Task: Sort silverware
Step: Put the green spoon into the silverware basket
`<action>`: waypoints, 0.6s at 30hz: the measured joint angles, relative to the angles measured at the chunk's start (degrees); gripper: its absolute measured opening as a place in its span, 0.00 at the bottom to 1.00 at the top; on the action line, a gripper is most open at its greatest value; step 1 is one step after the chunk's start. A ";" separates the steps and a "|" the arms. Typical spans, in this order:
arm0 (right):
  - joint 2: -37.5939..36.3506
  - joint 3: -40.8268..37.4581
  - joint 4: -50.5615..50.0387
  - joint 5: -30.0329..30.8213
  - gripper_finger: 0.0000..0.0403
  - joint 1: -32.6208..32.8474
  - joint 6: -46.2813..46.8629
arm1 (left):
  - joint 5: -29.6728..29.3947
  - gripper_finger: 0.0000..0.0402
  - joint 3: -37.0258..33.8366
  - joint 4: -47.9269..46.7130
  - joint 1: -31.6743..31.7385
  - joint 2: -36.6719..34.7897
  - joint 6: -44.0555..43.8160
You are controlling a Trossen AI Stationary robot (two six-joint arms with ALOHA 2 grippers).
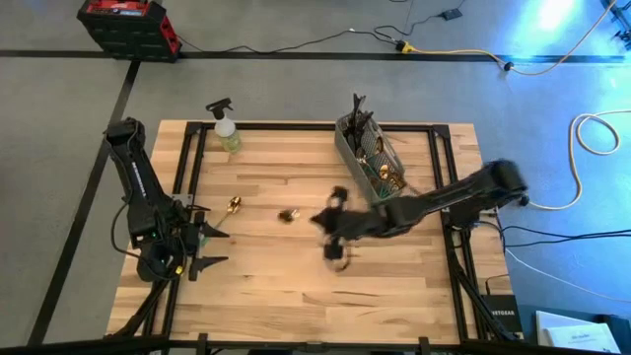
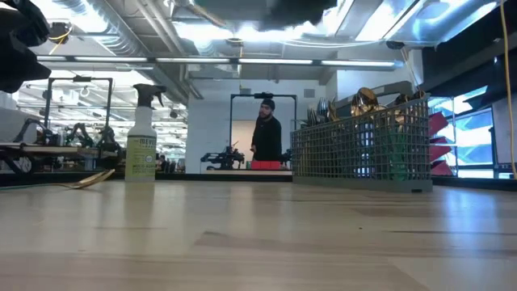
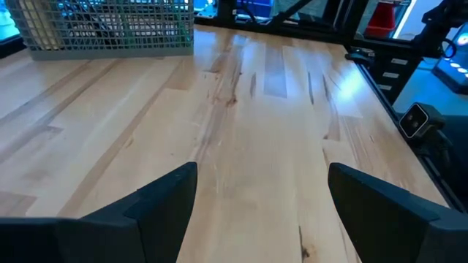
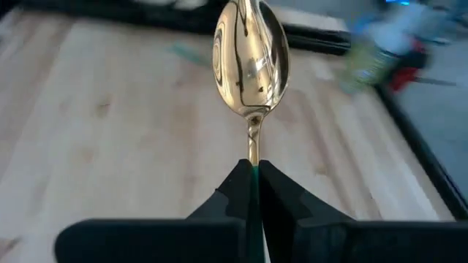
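1. Holding a gold spoon (image 4: 251, 62), our right gripper (image 4: 253, 175) has its fingers (image 4: 235, 191) pinched tight on the thin handle, with the shiny bowl standing out beyond the fingertips.
2. We see this right gripper (image 1: 333, 225) in the high view over the middle of the worktop (image 1: 296, 296), its arm reaching in from the right edge; the spoon's bowl shows there, just left of the gripper.
3. We find one more small gold piece lying on the wood, toward the left side. We can tell that it is a spoon.
4. We see the rest of the silverware (image 1: 373, 148) standing in the grey mesh caddy (image 1: 347, 148) at the far right part of the worktop, with gold and dark handles sticking up out of it (image 2: 363, 103).
5. We have a spray bottle (image 1: 226, 129) standing upright near the far edge, left of the caddy and well apart from it.
6. Our left gripper (image 1: 205, 248) waits at the near left corner, its fingers (image 3: 172, 197) spread wide with nothing between them.
7. We notice a person (image 2: 266, 137) standing in the room beyond the worktop.
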 joint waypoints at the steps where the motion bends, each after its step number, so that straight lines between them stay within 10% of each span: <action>1: -3.01 -5.00 5.09 2.47 0.00 -0.28 0.28 | -0.04 0.73 0.00 -0.11 0.00 0.00 -0.04; 8: -19.23 -30.82 49.95 14.43 0.00 -7.22 -10.27 | -1.55 0.73 0.00 -0.57 0.74 0.02 -0.31; 13: -21.08 -38.56 72.16 5.80 0.00 -15.83 -18.31 | -1.57 0.73 0.00 -0.61 1.84 0.02 0.14; 18: -18.61 -39.16 74.19 -1.01 0.00 -25.80 -19.15 | -1.49 0.73 0.00 -0.65 2.69 0.04 0.80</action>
